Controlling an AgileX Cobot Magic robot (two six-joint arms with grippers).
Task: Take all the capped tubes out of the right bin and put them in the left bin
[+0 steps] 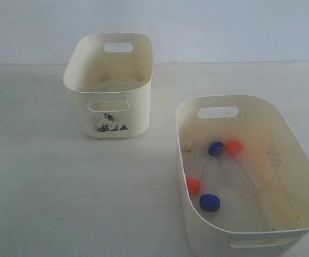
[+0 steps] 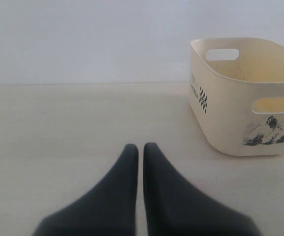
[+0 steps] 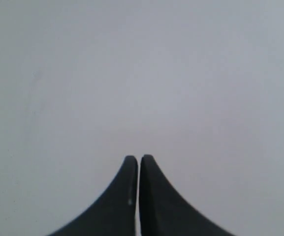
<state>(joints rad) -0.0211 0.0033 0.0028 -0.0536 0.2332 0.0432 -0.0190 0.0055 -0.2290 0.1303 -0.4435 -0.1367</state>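
Observation:
The wide cream right bin (image 1: 296, 144) stands at the front right and holds the clear capped tubes. Two show blue caps (image 1: 210, 202) (image 1: 216, 148) and two show orange-red caps (image 1: 193, 186) (image 1: 234, 147); they lie close together on the bin floor. The smaller left bin (image 1: 76, 75) with the mountain sticker stands further back on the left, nothing visible inside, and also shows as the sticker bin (image 2: 220, 118) in the left wrist view. Neither arm appears in the exterior view. My left gripper (image 2: 141, 146) is shut, low over the table. My right gripper (image 3: 139, 158) is shut, facing a blank surface.
Pale tabletop (image 1: 63, 187) spreads around both bins, with a light wall (image 1: 224, 27) behind. A gap of bare table separates the two bins.

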